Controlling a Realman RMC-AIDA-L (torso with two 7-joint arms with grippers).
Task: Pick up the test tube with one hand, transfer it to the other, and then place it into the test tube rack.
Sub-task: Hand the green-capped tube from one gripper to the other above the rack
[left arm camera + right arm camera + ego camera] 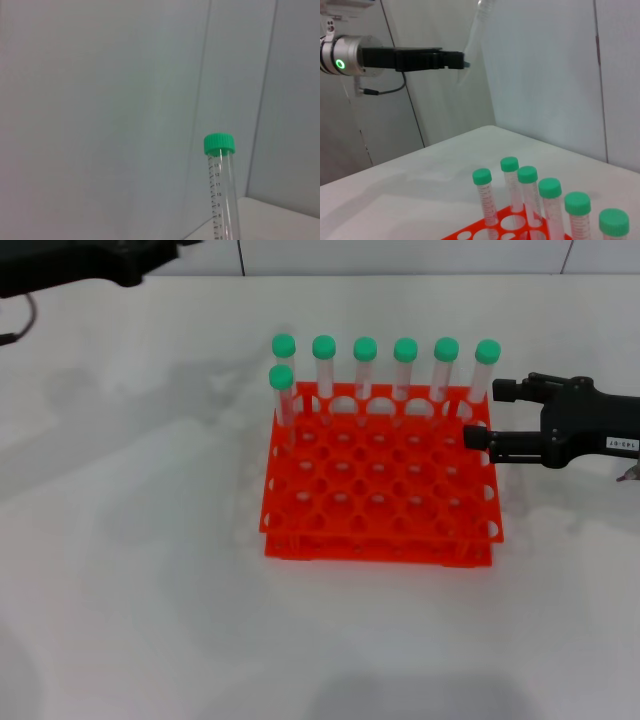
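The orange-red test tube rack (385, 540) stands mid-table, with six green-capped tubes (365, 365) in its far row and one in the row in front at the left end. My left gripper (457, 61), with the green ring light, is raised high at the far left and shut on a clear test tube (474, 32). That tube's green cap shows in the left wrist view (219, 143). My right gripper (490, 415), black with a white label, is open beside the rack's far right corner, close to the last tube.
The white table (130, 570) spreads around the rack. My left arm (90, 265) shows only at the head view's top left edge. A wall with panel seams (540, 75) stands behind the table.
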